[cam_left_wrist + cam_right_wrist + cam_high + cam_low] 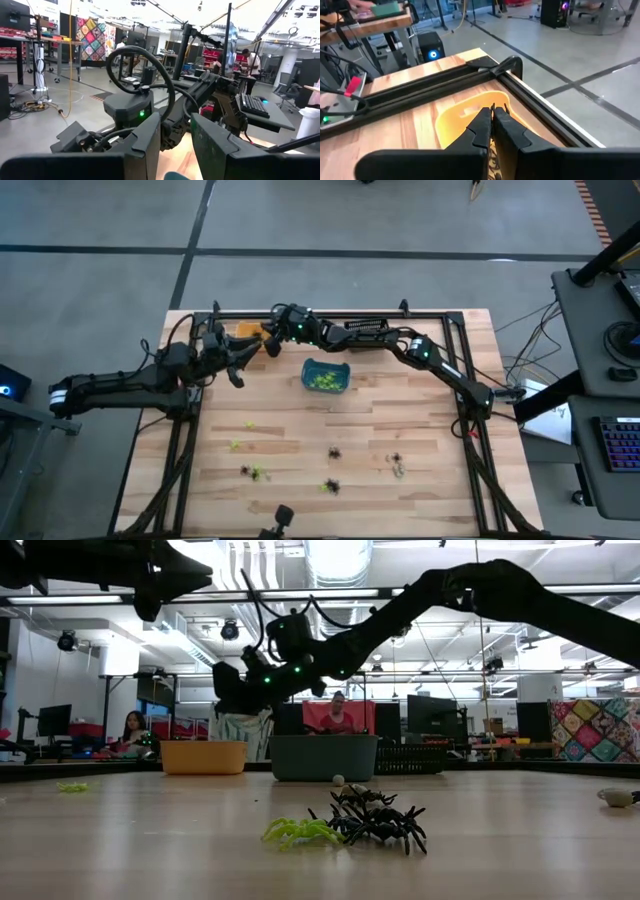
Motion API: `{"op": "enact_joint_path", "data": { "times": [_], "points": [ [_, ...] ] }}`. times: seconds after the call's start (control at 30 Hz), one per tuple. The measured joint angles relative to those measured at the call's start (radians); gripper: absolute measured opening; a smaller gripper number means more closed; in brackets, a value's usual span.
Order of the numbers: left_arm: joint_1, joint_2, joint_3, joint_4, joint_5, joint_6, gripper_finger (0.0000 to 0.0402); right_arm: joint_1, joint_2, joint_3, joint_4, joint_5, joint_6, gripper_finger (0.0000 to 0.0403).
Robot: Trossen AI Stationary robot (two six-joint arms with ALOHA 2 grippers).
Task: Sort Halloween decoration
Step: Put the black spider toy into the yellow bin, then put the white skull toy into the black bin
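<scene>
Halloween decoration pieces, tiny lime green (236,444) and black plastic spiders (333,452), lie scattered on the big wooden table (420,420), and some green ones sit in the teal plastic bin (326,376). The right gripper (494,111) hangs over the orange plastic bin (465,112), fingers pressed together. The left gripper (243,357) is beside that bin, fingers partly spread, holding nothing I can see.

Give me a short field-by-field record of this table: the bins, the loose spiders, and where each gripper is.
orange bin: far edge of the table, black spiders partly visible inside
teal bin: mid-table, holds lime green spiders
loose spiders: green and black, scattered over the near half of the table
right gripper: shut, over the orange bin
left gripper: raised, beside the orange bin, nothing visibly held
</scene>
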Motion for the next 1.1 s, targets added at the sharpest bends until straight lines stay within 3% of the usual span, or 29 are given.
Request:
{"op": "enact_joint_path", "data": {
  "times": [0.13, 0.5, 0.6, 0.77, 0.93, 1.1],
  "points": [
    [0.0, 0.003, 0.0, 0.0, 0.0, 0.0, 0.0091, 0.0, 0.0, -0.001, -0.031, -0.003, 0.003, 0.0023],
    [0.0, 0.013, 0.0, -0.001, 0.0, -0.005, 0.0091, 0.0, -0.009, 0.0, -0.068, -0.016, 0.028, 0.011],
    [0.0, 0.019, 0.0, -0.006, 0.0, -0.007, 0.0091, 0.0, -0.039, 0.0, -0.126, -0.066, 0.03, 0.0122],
    [0.0, 0.02, 0.0, -0.049, 0.0, -0.032, 0.0091, 0.0, -0.181, 0.0, -0.493, -0.18, 0.013, 0.012],
    [0.0, 0.021, 0.0, -0.105, 0.0, -0.055, 0.0091, 0.02, -0.363, -0.014, -0.926, -0.185, -0.124, 0.0103],
    [0.0, 0.028, 0.0, -0.149, 0.009, -0.084, 0.0091, 0.087, -0.555, -0.176, -1.057, -0.187, -0.199, 0.0085]
  ]
}}
